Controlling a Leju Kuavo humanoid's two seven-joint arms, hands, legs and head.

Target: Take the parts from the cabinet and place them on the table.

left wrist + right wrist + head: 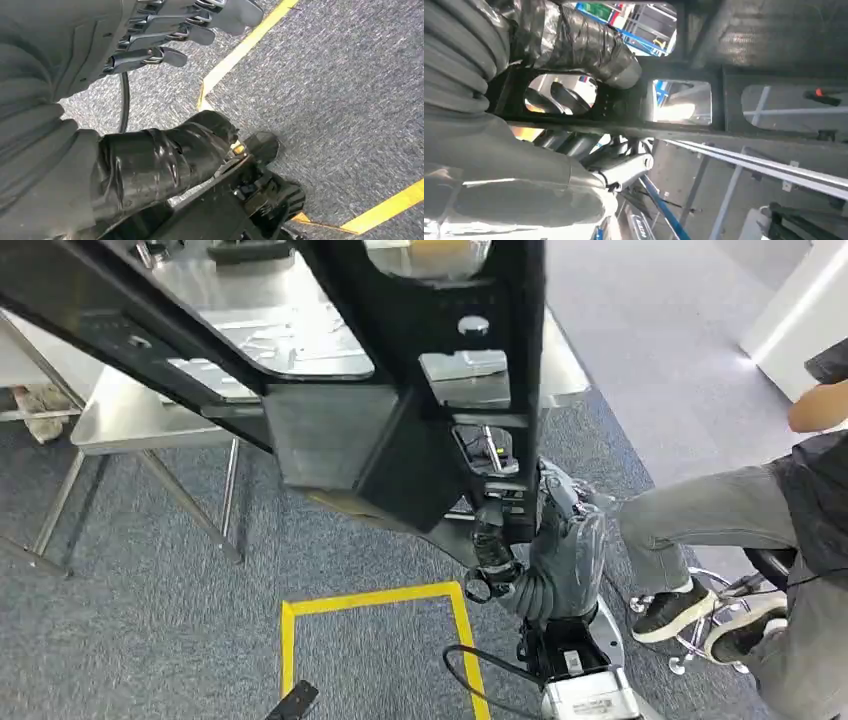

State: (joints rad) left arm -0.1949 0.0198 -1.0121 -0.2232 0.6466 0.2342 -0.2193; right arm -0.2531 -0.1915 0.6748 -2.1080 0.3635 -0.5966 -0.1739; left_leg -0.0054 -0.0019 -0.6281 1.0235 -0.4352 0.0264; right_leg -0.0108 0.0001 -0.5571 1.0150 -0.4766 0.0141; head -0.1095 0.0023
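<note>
A large black metal frame part [400,430] with cut-out windows hangs tilted in front of me, over the near edge of the steel table [130,410]. My right hand [555,545], in a grey cover, grips the frame's lower end from below. In the right wrist view the right hand [499,125] wraps around a bar of the black frame [734,45], its taped thumb lying across the bar. My left hand [170,30] hangs above the carpet with its fingers apart and nothing in it.
A seated person [710,510] in grey trousers is close on my right, feet on a stool base [700,640]. Yellow tape [375,598] marks a box on the grey carpet below. The table's thin legs [190,505] stand at the left.
</note>
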